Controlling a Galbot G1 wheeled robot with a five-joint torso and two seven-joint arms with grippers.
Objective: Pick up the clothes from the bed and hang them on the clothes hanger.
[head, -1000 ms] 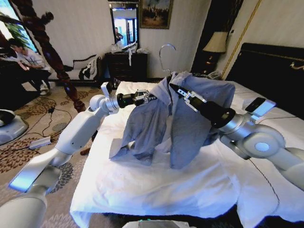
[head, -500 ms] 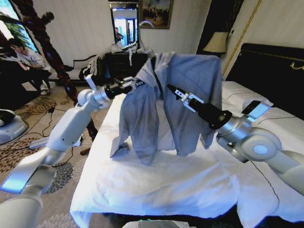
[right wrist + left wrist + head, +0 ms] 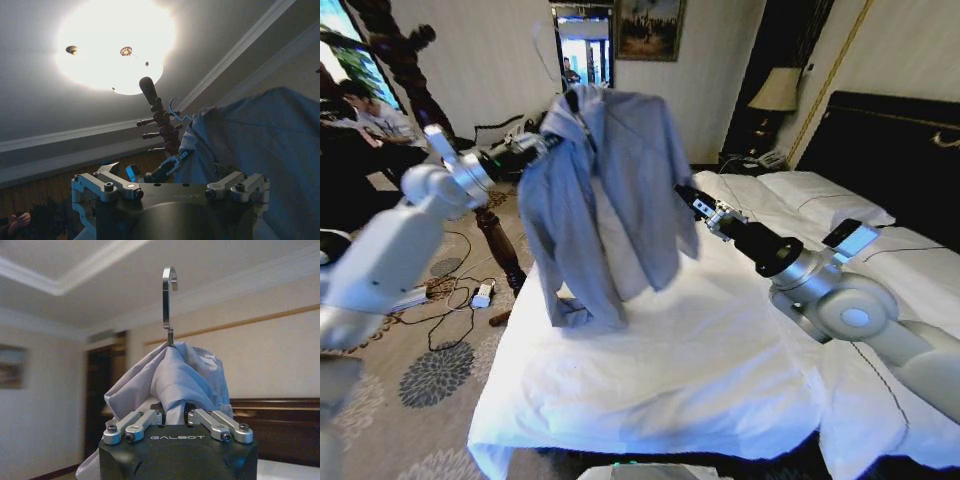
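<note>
Left hand (image 3: 552, 140) is clamped on the collar of the shirt (image 3: 610, 190), just below the hook of the hanger (image 3: 169, 295); the shirt hangs from this hand with its hem touching the bed (image 3: 650, 390). A wooden stand (image 3: 160, 122) rises just beyond the shirt in the right wrist view. Right hand (image 3: 688, 196) sits beside the shirt's far edge, jaws spread and empty.

Judgement: the step in hand is carrying the hung shirt toward the stand. To do it well, keep the left grip firm at the collar, hold the hook upright, lift until the hem clears the bed, and move slowly so the shirt does not swing off the hanger. Right hand should stay apart from the fabric.
</note>
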